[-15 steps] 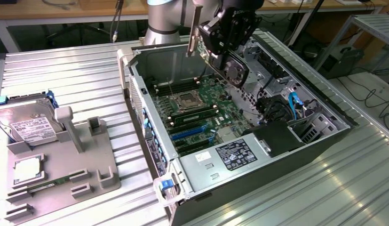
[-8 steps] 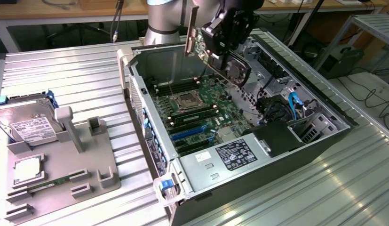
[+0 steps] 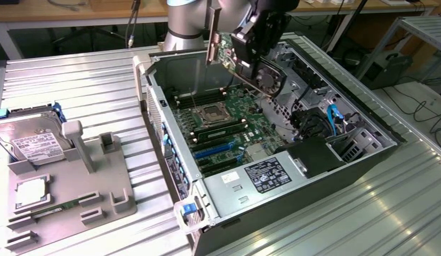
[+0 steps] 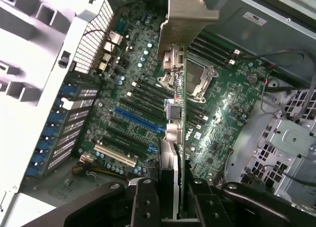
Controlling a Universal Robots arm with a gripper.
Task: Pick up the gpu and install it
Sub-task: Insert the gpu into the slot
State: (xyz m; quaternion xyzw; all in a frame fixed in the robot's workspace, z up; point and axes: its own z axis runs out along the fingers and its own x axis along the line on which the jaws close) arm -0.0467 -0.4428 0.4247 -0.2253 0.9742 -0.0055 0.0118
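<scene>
The gpu [image 3: 222,49] hangs on edge above the open computer case [image 3: 170,160], its pale metal bracket [image 3: 212,32] pointing upward. My gripper [image 3: 240,53] is shut on it from above. In the wrist view the gpu [image 4: 180,113] appears edge-on, running from my black fingers [image 4: 143,202] out to its bracket [image 4: 190,15]; my gripper [image 4: 177,209] clamps its near end. Below it lies the green motherboard [image 4: 222,118] with a blue slot [image 4: 140,119] and the CPU socket [image 3: 207,112]. The card is well above the board and touches nothing.
A grey fixture [image 3: 71,197] on the exterior view's left carries a hard drive [image 3: 32,141] with a white label. The case holds a power supply [image 3: 266,176], drive cages [image 3: 348,144] and cables [image 3: 333,120]. A ribbed metal table [image 3: 78,80] surrounds everything.
</scene>
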